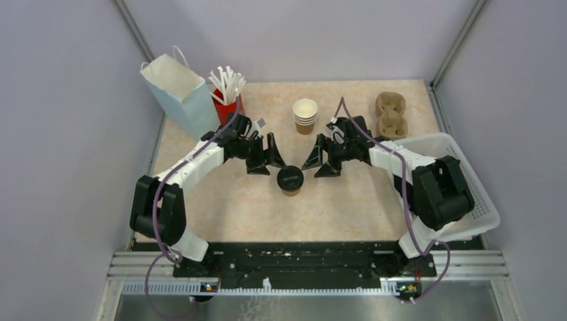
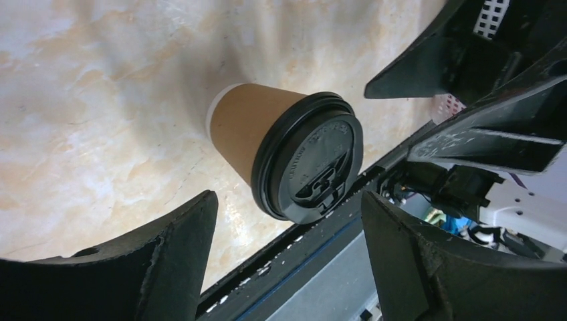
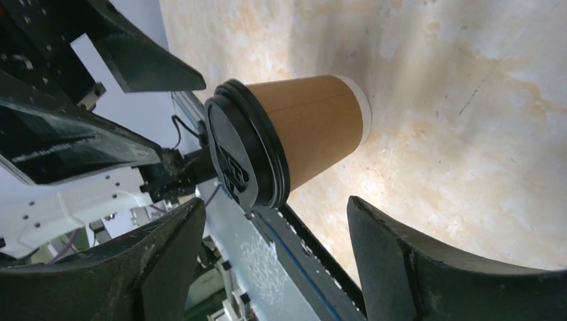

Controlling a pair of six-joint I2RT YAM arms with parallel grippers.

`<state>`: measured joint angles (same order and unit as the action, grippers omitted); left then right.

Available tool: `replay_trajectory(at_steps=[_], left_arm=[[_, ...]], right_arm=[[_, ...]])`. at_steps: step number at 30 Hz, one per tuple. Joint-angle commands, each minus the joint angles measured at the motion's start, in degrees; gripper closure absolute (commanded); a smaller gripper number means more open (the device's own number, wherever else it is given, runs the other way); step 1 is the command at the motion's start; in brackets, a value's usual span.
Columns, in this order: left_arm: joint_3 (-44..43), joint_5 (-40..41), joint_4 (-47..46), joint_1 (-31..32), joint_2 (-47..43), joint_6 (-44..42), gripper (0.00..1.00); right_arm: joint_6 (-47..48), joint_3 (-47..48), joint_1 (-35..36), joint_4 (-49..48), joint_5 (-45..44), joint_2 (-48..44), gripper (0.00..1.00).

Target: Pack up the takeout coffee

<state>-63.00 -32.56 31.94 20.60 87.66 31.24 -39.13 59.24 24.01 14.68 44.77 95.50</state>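
Observation:
The takeout coffee (image 1: 290, 179), a brown paper cup (image 2: 251, 127) with a black lid (image 2: 314, 164), stands upright on the table's middle. My left gripper (image 1: 267, 163) hangs open just left and behind it, touching nothing. Open too, my right gripper (image 1: 319, 166) sits just right and behind the cup. In the left wrist view the cup stands free beyond my open left gripper (image 2: 289, 199), with the right fingers (image 2: 468, 144) past it. The right wrist view has the cup (image 3: 314, 127) beyond my open right gripper (image 3: 275, 202).
A light blue paper bag (image 1: 179, 95) stands at the back left beside a red cup of white straws (image 1: 229, 100). A stack of lidless brown cups (image 1: 305, 117) and a cardboard cup carrier (image 1: 391, 114) sit at the back. A white basket (image 1: 478, 200) lies at the right.

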Motion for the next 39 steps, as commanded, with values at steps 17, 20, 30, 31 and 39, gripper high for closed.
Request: replay_trajectory(at_steps=[17,20,30,31,39], left_arm=[[-4.5,-8.2,-9.5,-0.2,12.3,-2.3,0.19],[-3.0,-8.2,-10.5,-0.2,12.1,-2.0,0.19],[0.7,-7.0,-12.1,-1.0,11.9,-2.4,0.21],[1.1,-7.2,-12.7,-1.1,11.9,-2.3,0.21],[4.9,-8.0,-14.8,-2.0,11.6,-2.1,0.22]], right_arm=[[-7.4,-8.1,7.8,-17.7,4.0,0.7,0.18],[-7.4,-8.3,7.9,-17.6,2.6,1.1,0.18],[-7.7,-8.5,8.5,-18.7,1.3,3.0,0.27],[-7.7,-8.9,8.5,-18.9,1.1,3.1,0.27],[-6.1,-11.1,8.6,-19.2,-1.0,5.1,0.3]])
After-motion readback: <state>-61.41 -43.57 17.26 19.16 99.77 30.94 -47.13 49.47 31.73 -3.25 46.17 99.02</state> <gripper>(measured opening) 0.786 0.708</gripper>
